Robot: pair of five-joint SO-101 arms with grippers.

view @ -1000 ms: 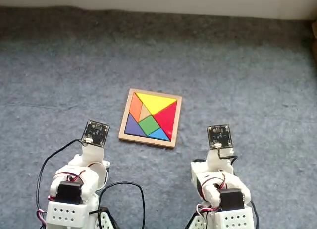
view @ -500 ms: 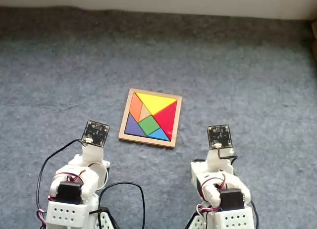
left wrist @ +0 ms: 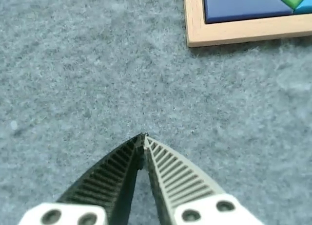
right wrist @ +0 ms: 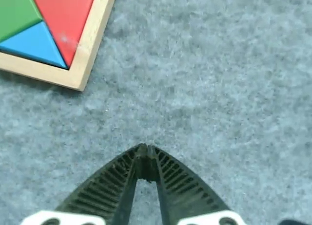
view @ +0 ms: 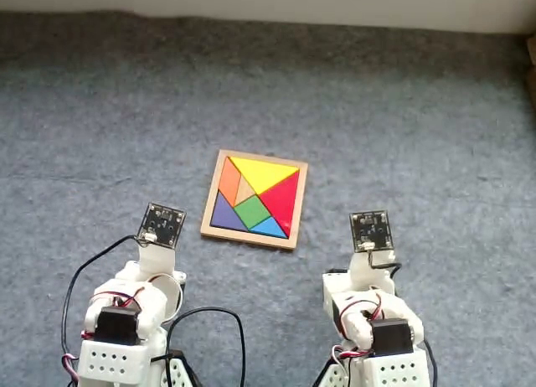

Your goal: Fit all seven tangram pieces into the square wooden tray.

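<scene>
Lying flat on the grey carpet (view: 402,136), the square wooden tray (view: 247,239) is found midway between the two arms and a little ahead of them, slightly turned. All seven tangram pieces are seated inside it and its square is filled edge to edge: the yellow triangle (view: 264,174) along the far side, the red triangle (view: 285,201) along the right side, the orange piece (view: 229,184) along the left, the small tan triangle (view: 244,189) beside it, the green square (view: 251,211) in the middle, the purple triangle (view: 223,213) at the near left corner and the light blue triangle (view: 270,227) at the near edge.

The left gripper (left wrist: 144,137) is held just above bare carpet, short of the tray's near left corner, apart from it; its jaws are pressed tip to tip with nothing between them. The right gripper (right wrist: 145,148) is poised likewise near the tray's near right corner, jaws closed together and empty.
</scene>
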